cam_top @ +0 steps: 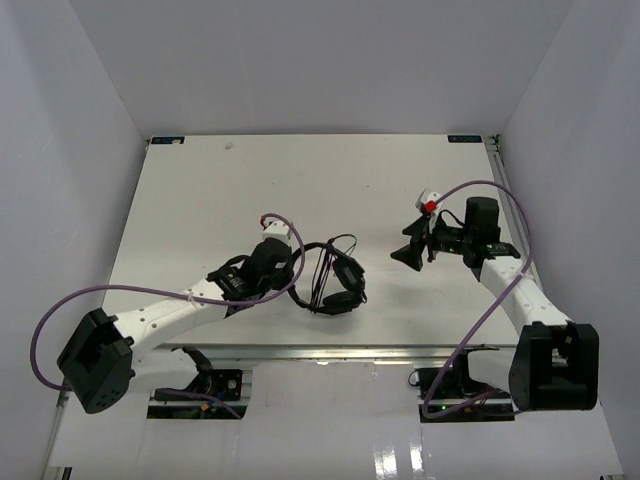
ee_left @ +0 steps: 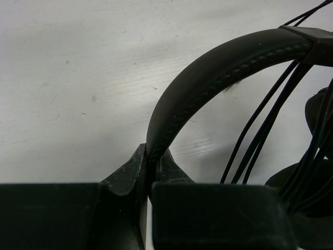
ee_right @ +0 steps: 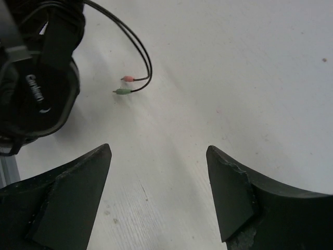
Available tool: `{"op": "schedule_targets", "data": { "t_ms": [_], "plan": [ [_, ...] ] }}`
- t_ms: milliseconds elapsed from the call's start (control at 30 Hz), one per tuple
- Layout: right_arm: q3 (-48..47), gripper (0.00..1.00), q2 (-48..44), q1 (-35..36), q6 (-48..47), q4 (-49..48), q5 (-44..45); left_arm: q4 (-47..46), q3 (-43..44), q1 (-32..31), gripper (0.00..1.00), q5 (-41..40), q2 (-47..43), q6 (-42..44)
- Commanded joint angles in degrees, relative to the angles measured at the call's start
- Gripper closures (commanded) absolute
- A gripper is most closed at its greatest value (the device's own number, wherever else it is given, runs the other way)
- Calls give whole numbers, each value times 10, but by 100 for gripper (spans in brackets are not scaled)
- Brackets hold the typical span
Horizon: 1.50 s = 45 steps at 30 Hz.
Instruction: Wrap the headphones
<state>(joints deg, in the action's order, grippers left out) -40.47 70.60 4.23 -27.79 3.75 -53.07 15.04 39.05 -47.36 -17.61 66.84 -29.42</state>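
Observation:
The black headphones [cam_top: 338,280] are held up over the white table, with the thin black cord [cam_top: 325,270] looped round them. My left gripper [cam_top: 297,262] is shut on the arched headband [ee_left: 218,73], which runs up and right from between my fingertips [ee_left: 152,161]; cord strands [ee_left: 263,125] hang across the arch. My right gripper [cam_top: 408,256] is open and empty, apart to the right of the headphones. In the right wrist view an earcup [ee_right: 39,96] sits at the upper left, and the cord's pink and green plugs [ee_right: 125,85] lie on the table beyond my open fingers [ee_right: 158,156].
Thick purple robot cables [cam_top: 500,280] arc over both arms. White walls [cam_top: 60,150] close in the table at left, right and back. A metal rail [cam_top: 330,352] runs along the table's near edge.

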Motion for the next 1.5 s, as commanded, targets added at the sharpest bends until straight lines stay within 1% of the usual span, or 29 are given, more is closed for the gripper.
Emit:
{"op": "schedule_targets", "data": {
  "t_ms": [0,67,133,200,233,267,300,400,467,500,533,567,600,633,667,800,967,1033,1067,1133,1167,1233,1267,1300,1333,1400,1467],
  "plan": [
    [-5,17,-80,-9,-93,115,15,-6,23,29,100,0,34,-41],
    [4,15,-121,-12,-119,157,21,-7,30,50,100,15,55,-49],
    [14,14,-171,-12,-139,191,29,-11,40,84,100,30,85,-53],
    [25,13,-205,-13,-154,219,39,-15,52,107,100,47,97,-53],
    [32,13,-223,-14,-160,239,46,-16,61,118,100,59,122,-54],
    [42,12,-254,-14,-170,248,58,-15,82,134,100,65,137,-50],
    [48,12,-275,-14,-174,258,67,-10,99,143,100,69,169,-48],
    [57,11,-325,-14,-178,289,82,3,160,162,100,75,230,-42],
    [57,11,-341,-14,-177,304,88,12,193,169,100,81,266,-39],
    [56,11,-347,-14,-176,312,90,16,206,172,98,83,283,-38],
    [53,11,-353,-14,-175,321,93,22,219,174,92,86,302,-37],
    [51,11,-357,-14,-174,328,96,29,234,177,84,87,319,-37],
    [48,11,-359,-14,-173,332,99,40,250,179,73,87,334,-38],
    [43,10,-365,-14,-172,341,101,52,268,181,66,90,340,-40],
    [40,10,-373,-14,-171,347,105,60,278,184,55,93,346,-42],
    [25,9,-392,-14,-163,361,118,80,302,196,31,110,355,-49],
    [-1,4,-401,-15,-145,385,155,93,318,199,14,140,302,-26],
    [-16,10,-410,-15,-128,381,164,97,316,199,5,149,254,-5],
    [-26,10,-410,-16,-117,380,168,99,310,199,2,152,236,6],
    [-39,10,-403,-15,-70,361,198,102,298,199,2,168,166,21],
    [-49,10,-392,-15,-47,349,231,104,286,199,2,182,138,27],
    [-75,10,-357,-15,-10,345,278,106,251,199,2,226,73,38],
    [-98,10,-345,-16,23,346,300,104,236,199,2,244,45,43],
    [-107,10,-329,-15,37,346,332,104,223,199,2,280,-8,45],
    [-115,10,-325,-15,46,346,343,104,210,198,2,281,-10,47],
    [-127,10,-325,-17,66,337,364,104,168,195,2,319,-111,46],
    [-128,10,-330,-19,96,327,388,106,146,194,2,334,-172,47]
  ]
}}
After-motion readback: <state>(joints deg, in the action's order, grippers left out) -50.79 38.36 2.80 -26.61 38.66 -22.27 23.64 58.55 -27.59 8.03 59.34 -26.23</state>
